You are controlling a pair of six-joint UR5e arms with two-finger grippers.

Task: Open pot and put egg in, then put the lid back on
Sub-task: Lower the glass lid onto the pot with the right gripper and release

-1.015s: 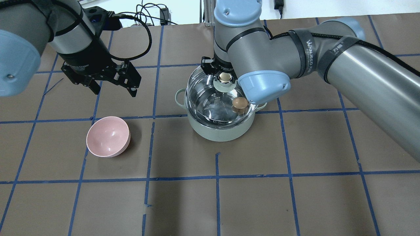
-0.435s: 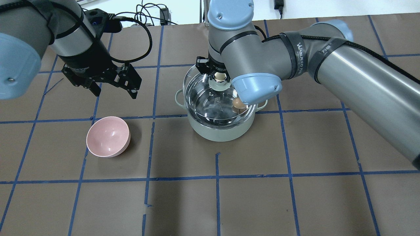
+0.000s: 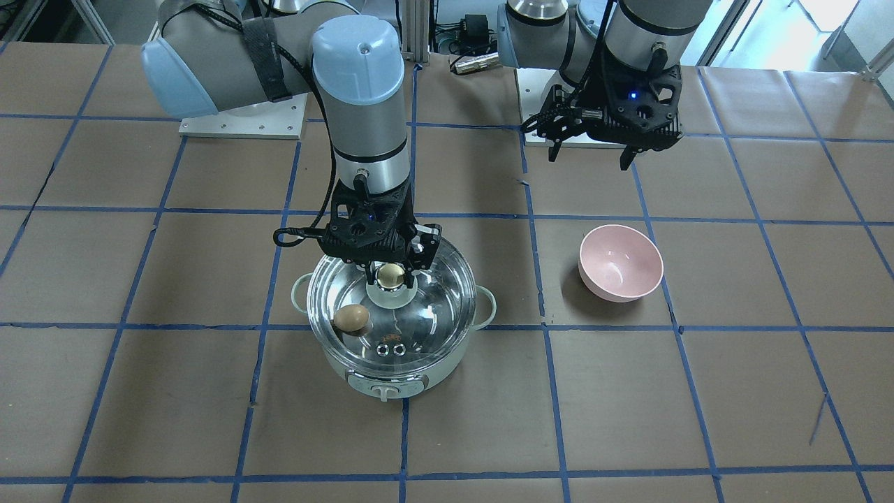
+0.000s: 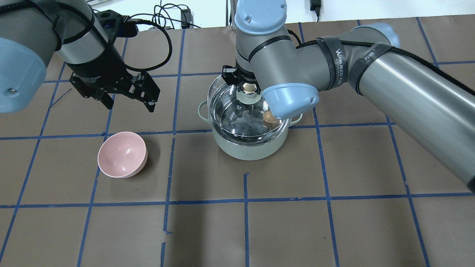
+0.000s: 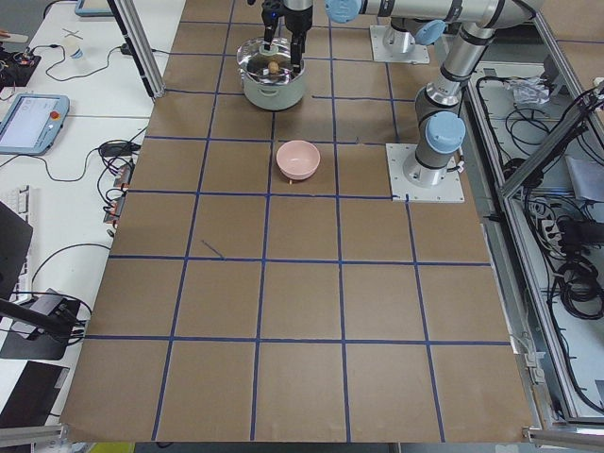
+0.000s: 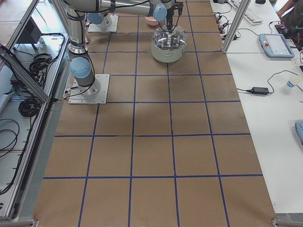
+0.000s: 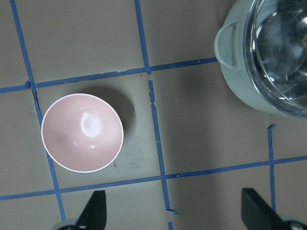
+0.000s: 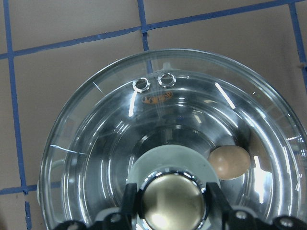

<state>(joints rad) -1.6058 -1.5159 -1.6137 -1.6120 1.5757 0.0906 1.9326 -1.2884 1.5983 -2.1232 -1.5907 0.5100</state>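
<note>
Above the pot (image 4: 252, 150), the right claw (image 4: 249, 88) has shifted the lid (image 4: 230, 111) sideways.

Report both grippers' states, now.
Left gripper: open, holding nothing.
Right gripper: shut on the lid.

Two arms of smooth grey tube, left arm (image 4: 83, 35) and right arm (image 4: 400, 85), each joint capped with a rounded pale-blue cover (image 4: 256, 15), a small screw (image 4: 12, 87) at its middle. Black straps (image 4: 336, 55) with white lettering around the right arm; a black cable (image 4: 170, 42) looped off the left wrist. Black, angular, open-framed left hand (image 4: 130, 105) and right hand (image 3: 391, 269); small blue light (image 3: 632, 94) above the left one. Square silver base plates (image 3: 237, 126).
</note>
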